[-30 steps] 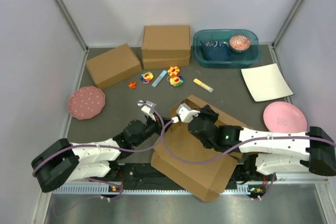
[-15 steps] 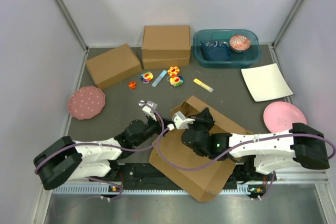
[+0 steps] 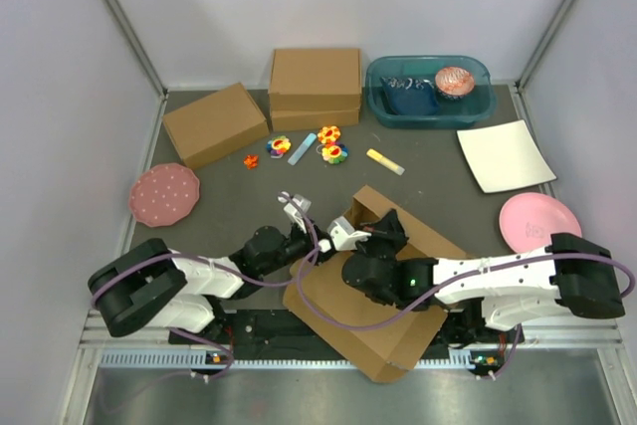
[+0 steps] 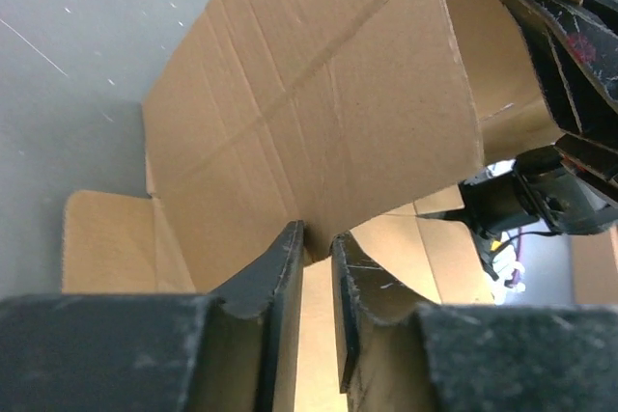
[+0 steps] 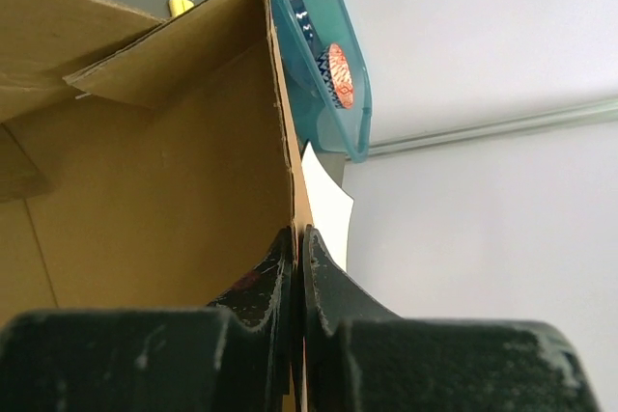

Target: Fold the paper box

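The paper box [image 3: 370, 318] is a large brown cardboard sheet lying in front of the arm bases, with a wall raised along its far side. In the left wrist view a creased flap of the paper box [image 4: 309, 113] stands upright. Its lower corner sits just at the tips of my left gripper [image 4: 317, 240], whose jaws stand slightly apart with a clear gap, so it is open. From above, my left gripper [image 3: 311, 246] is at the sheet's left edge. My right gripper [image 5: 297, 238] is shut on the top edge of the box's upright wall [image 5: 154, 190]. Overhead, my right gripper [image 3: 370, 232] is over the sheet's far part.
Two other brown boxes [image 3: 214, 123] [image 3: 315, 87] stand at the back. A teal bin [image 3: 430, 92] is at the back right, with a white square plate [image 3: 505, 156] and a pink plate [image 3: 539, 223] nearer. Another pink plate [image 3: 164, 194] lies left. Small toys [image 3: 304, 149] and a yellow marker [image 3: 385, 161] lie mid-table.
My left arm has pushed in to the right, toward the sheet's edge, and its jaws have parted a little. My right arm moved only slightly over the sheet, still pinching the wall.
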Available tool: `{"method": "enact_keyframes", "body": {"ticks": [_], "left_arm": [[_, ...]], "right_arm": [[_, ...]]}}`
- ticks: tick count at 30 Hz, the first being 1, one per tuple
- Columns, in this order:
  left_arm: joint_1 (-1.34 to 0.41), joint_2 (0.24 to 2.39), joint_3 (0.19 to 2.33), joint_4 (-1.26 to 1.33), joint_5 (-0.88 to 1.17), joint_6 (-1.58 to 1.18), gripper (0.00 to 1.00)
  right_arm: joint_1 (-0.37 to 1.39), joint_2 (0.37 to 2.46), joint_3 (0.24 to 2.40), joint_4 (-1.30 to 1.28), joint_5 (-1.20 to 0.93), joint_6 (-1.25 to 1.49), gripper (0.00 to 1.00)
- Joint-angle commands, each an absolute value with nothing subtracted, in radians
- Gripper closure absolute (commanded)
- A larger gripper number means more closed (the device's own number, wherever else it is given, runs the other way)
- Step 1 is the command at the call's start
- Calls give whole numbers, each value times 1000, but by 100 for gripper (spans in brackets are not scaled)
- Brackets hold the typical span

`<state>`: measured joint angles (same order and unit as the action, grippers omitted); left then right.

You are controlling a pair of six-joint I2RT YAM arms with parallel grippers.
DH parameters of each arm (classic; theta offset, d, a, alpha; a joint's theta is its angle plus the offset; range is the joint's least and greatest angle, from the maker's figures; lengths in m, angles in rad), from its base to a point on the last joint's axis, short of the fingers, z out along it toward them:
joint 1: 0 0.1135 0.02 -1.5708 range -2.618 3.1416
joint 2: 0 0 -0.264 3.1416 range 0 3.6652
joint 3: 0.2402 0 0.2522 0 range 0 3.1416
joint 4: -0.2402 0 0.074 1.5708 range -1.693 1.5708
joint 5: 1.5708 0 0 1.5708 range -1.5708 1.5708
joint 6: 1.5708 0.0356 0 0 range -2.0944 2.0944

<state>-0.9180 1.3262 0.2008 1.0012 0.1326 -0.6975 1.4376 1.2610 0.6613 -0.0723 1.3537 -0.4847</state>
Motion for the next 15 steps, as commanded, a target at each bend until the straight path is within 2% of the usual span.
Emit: {"method": "enact_keyframes", "body": {"ticks": [1,5,8,15], "left_arm": [[-923,1338,218,948,147,-704,68],[-920,1270,227,827,72,-666,53],[-919,1200,242,707,-4,-643,48],[-908,1034,247,582,-112,-554,43]], "right_arm": [[1474,1256,624,-118,1249,-319,100],[1477,1255,624,-132,1264,-311,100],[1480,1255,627,-140,1264,-304,100],[1482,1273,629,-155,1261,-282,100]]}}
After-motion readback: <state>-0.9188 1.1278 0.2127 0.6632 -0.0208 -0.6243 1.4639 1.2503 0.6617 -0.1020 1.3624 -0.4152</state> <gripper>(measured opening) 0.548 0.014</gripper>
